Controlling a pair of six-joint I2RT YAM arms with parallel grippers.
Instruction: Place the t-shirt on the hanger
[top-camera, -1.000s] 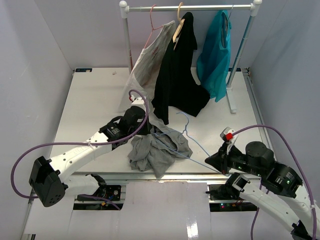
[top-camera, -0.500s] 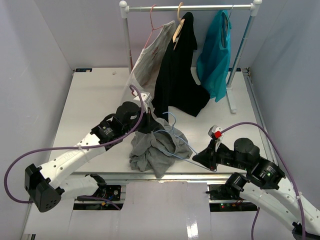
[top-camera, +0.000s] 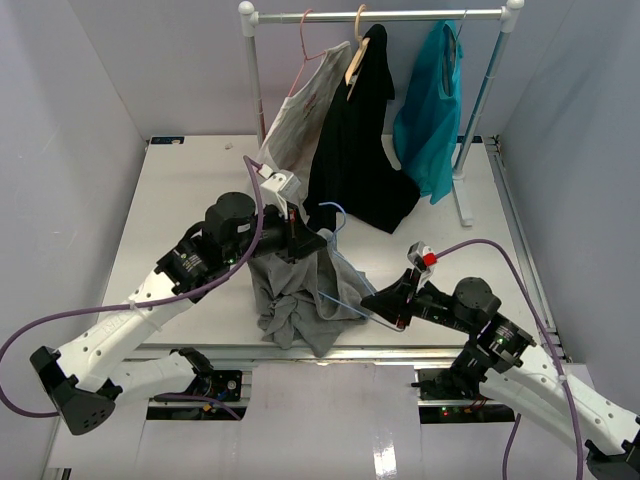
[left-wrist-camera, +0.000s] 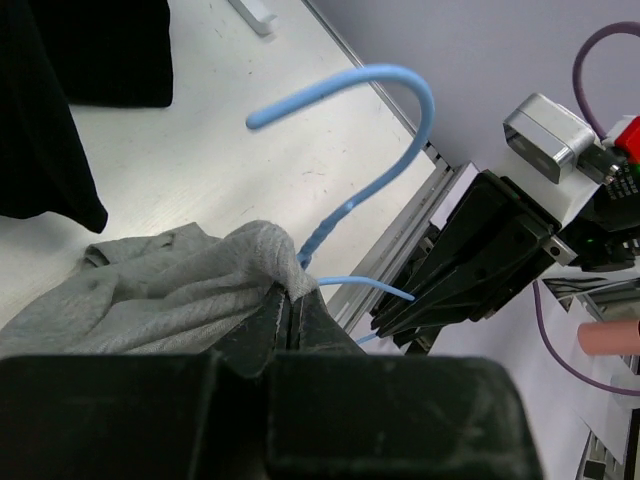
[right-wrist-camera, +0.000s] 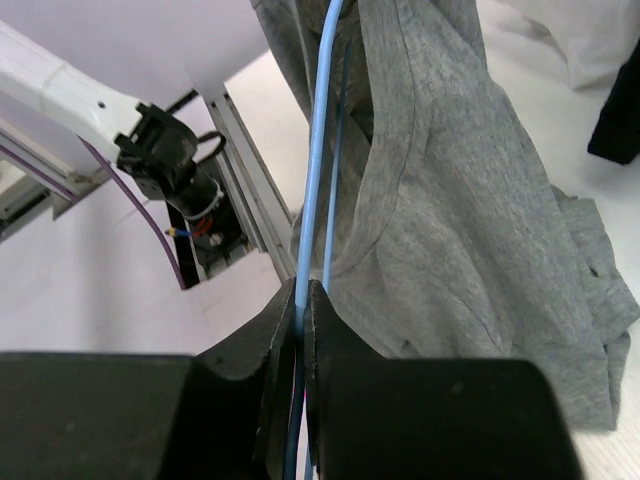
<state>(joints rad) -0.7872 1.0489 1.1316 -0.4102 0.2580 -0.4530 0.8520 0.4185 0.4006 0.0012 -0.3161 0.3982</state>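
Two pinches: the left end effector (left-wrist-camera: 291, 312) nips the limp, light t-shirt (top-camera: 292, 292) by an edge beside the hanger (left-wrist-camera: 398, 128) neck; the right end effector (right-wrist-camera: 301, 302) clamps its thin, likely springy wire. Shirt droops onto the bench (top-camera: 180, 190).

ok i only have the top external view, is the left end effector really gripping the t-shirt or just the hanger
observer: in the left wrist view the left end effector is shut on a fold of the t-shirt, beside the hanger neck.
operator: and the right one
observer: right wrist view shows the right end effector shut on bare blue wire, no fabric in its grip.
operator: hook buried?
observer: no, left wrist view shows the twisted neck rising out of the grey fabric, hook bare.
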